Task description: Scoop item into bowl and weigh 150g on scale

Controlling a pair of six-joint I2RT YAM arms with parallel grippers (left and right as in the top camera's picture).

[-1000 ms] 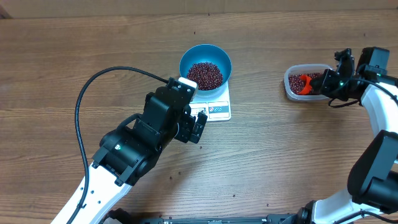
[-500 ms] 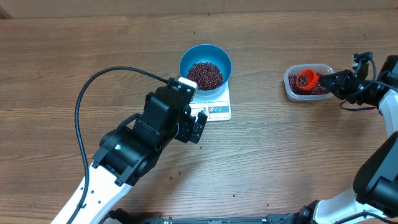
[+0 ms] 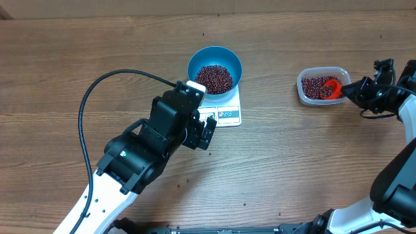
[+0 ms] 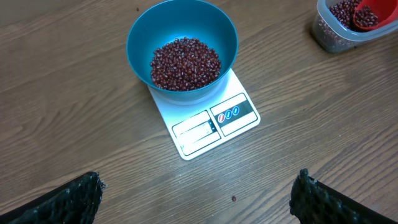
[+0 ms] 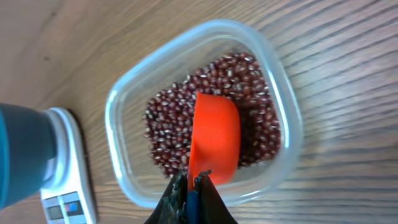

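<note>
Orange scoop (image 5: 214,140): down inside the clear plastic tub (image 5: 281,81), its cup lying on the red beans (image 5: 168,134) toward the side nearest the right arm.
Right gripper (image 5: 192,190): clamped tight on the scoop's handle, just outside the tub's rim.
Change: half a second ago the scoop stood higher and over the tub's far-left part; it has dropped back and slid toward the right arm, which has drawn away from the scale a little.
Meaning: this looks like another dip for beans rather than a carry, so the weighing is probably not finished.
Left gripper (image 4: 196,199): jaws spread wide, holding nothing, parked over the wooden table (image 3: 292,162) just in front of the scale; unmoved over the last second.
Blue bowl (image 4: 186,22): sits on the white kitchen scale (image 4: 214,121), with a heap of beans (image 4: 185,62) covering its bottom.
Hidden: the scale's display is too faint to read, so the weight is unknown. The scoop's back faces the wrist camera, so I cannot tell whether it is loaded. Overhead, the left arm covers the scale's front left corner.
</note>
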